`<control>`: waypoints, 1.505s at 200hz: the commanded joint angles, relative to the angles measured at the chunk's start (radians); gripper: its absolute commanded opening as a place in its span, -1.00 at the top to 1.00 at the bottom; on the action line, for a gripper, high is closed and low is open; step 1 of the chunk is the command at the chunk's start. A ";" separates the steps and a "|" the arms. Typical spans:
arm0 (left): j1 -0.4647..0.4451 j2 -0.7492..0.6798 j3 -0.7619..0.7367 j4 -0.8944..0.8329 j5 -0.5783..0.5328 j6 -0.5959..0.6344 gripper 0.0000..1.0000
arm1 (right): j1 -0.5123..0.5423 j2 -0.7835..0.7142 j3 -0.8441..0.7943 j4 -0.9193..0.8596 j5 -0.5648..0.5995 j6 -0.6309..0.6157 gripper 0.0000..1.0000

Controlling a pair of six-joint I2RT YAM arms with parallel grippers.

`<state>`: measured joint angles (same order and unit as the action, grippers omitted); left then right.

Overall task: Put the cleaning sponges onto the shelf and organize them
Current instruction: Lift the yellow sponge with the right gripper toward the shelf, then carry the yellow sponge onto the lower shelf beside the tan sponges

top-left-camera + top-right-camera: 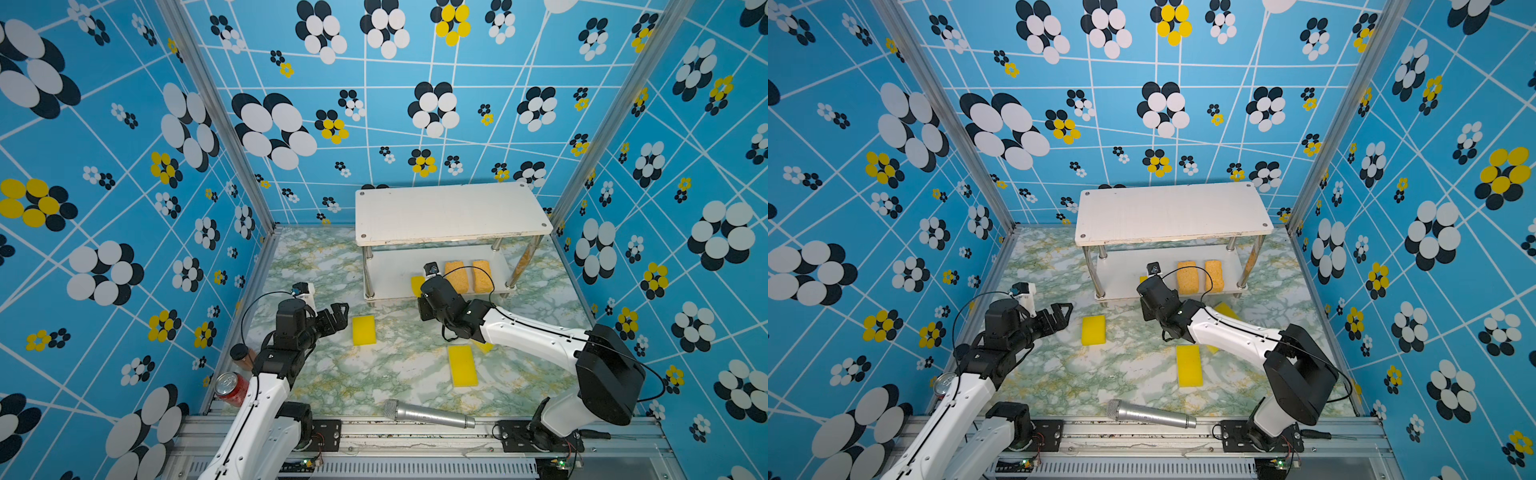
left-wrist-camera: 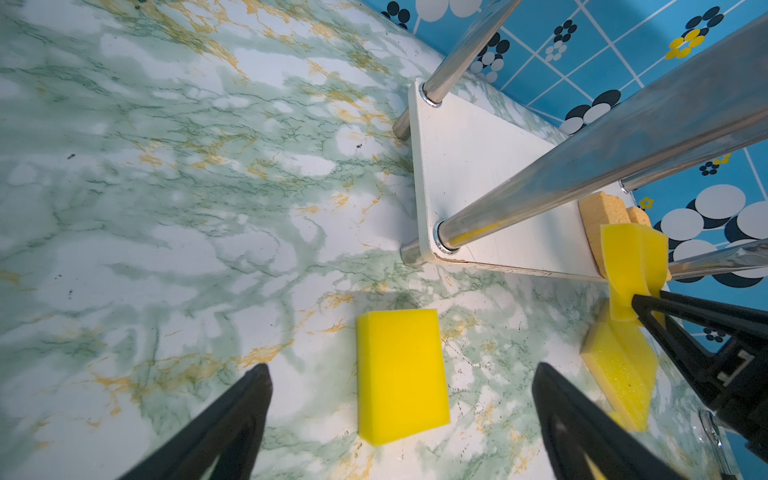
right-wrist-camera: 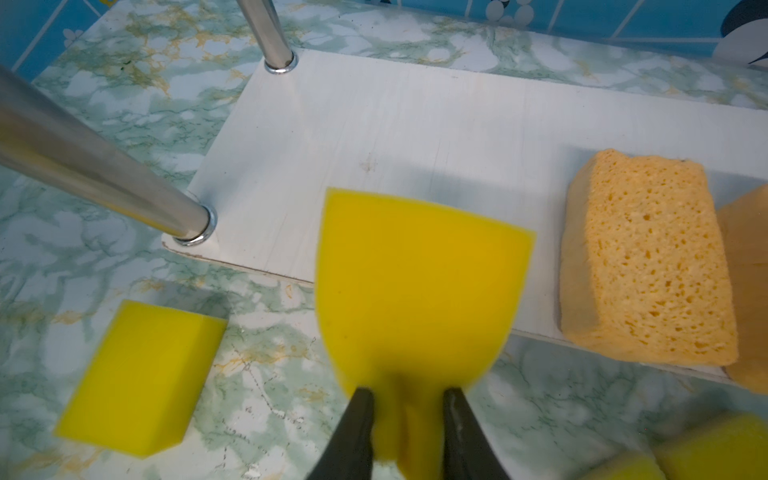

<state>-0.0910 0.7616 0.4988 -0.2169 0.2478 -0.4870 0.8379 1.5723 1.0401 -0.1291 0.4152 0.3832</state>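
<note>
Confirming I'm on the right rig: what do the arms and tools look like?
The left arm and right arm are white shells with black joints; a thin black cable loops off each wrist. The left tool and right tool are black, slim and tapered.

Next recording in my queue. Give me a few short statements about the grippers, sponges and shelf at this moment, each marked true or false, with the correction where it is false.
1. The right gripper is clamped on a yellow sponge. True.
2. Both orange sponges lie on the top board. False: they lie on the lower board of the shelf.
3. The left gripper is open and holds nothing. True.
4. The microphone lies on the shelf. False: it lies on the table, by the front rail.
</note>
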 commanded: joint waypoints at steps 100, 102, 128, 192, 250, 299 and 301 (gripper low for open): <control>0.015 -0.008 0.015 -0.003 0.010 0.010 -0.98 | -0.070 0.179 0.139 0.019 0.046 -0.002 0.41; 0.014 -0.008 0.015 -0.004 0.010 0.011 -0.98 | -0.071 0.180 0.141 0.020 0.046 -0.001 0.41; 0.016 -0.007 0.015 -0.002 0.011 0.011 -0.98 | -0.078 0.193 0.145 0.023 0.045 -0.001 0.41; 0.016 -0.004 0.011 0.008 0.016 0.004 -0.98 | -0.087 0.194 0.126 0.022 0.046 0.008 0.40; 0.016 -0.005 0.010 0.007 0.015 0.007 -0.98 | -0.086 0.202 0.112 0.025 0.040 0.028 0.37; 0.016 -0.006 0.006 0.009 0.016 0.005 -0.98 | -0.088 0.194 0.081 0.034 0.046 0.037 0.37; 0.016 -0.006 0.006 0.008 0.016 0.005 -0.98 | -0.087 0.193 0.079 0.034 0.046 0.037 0.37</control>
<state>-0.0853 0.7616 0.4988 -0.2169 0.2478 -0.4870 0.7567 1.7592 1.1423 -0.0967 0.4404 0.4007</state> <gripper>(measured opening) 0.990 0.312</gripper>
